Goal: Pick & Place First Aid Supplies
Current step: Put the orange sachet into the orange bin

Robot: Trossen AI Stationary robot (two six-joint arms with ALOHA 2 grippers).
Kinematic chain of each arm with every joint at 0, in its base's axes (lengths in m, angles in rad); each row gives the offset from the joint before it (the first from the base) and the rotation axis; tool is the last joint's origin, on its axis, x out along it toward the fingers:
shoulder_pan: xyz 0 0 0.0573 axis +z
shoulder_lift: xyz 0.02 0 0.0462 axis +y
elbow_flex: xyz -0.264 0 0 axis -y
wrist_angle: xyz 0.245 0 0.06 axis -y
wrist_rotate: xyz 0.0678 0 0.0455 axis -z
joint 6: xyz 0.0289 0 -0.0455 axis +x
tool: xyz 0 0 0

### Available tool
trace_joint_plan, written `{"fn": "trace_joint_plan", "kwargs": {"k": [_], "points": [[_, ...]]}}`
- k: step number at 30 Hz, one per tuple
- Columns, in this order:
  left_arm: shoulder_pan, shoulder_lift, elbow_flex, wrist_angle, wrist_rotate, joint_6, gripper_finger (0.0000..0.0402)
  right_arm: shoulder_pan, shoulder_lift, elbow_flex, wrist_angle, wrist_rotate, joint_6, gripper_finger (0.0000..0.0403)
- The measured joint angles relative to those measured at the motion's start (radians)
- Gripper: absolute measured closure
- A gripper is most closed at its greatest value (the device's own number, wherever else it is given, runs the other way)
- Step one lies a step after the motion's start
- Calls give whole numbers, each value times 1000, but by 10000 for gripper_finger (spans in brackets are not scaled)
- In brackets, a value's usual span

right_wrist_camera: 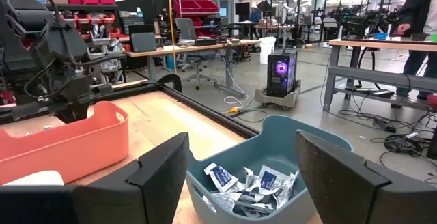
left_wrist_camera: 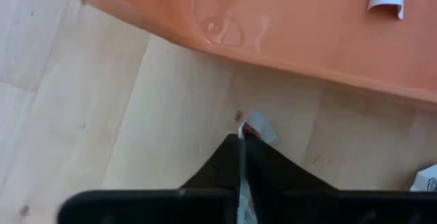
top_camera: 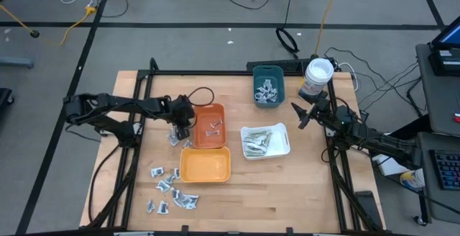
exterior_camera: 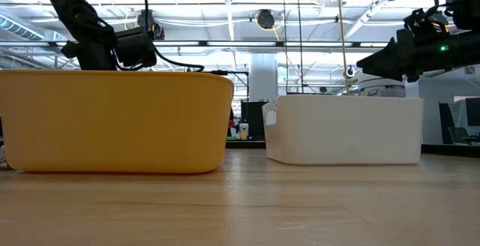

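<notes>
We have the left gripper point(left_wrist_camera: 240, 142) pinched shut on a thin sachet point(left_wrist_camera: 258, 126) on the table just beside the orange tray point(top_camera: 210, 126). It looks light, flat and floppy, so we judge an edge pinch suits. The right gripper point(right_wrist_camera: 239, 176) waits wide open, empty, near the teal tray point(right_wrist_camera: 321, 138).
</notes>
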Motion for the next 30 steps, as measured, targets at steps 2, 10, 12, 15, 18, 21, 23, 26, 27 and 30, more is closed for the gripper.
{"fn": "trace_joint_plan", "kwargs": {"k": [2,10,12,15,18,21,23,26,27,30], "points": [[0,-6,-1,4,9,-22,392,0,0,0,0,0,0,140],[15,-40,49,-111,60,-85,396,0,0,0,0,0,0,140],[24,-67,80,-160,56,-89,395,0,0,0,0,0,0,140],[33,-102,112,-254,46,-92,398,0,0,0,0,0,0,140],[28,-144,140,-336,48,-104,398,0,0,0,0,-1,0,140],[21,-173,174,-407,45,-114,398,0,0,0,0,0,0,140],[10,-181,197,-448,44,-126,398,0,0,0,0,0,0,140],[-6,-177,240,-485,44,-145,399,0,0,0,0,0,0,140],[-13,-166,261,-491,41,-151,399,0,0,0,0,0,0,140],[-37,-109,330,-511,41,-172,400,0,0,0,0,0,0,140]]}}
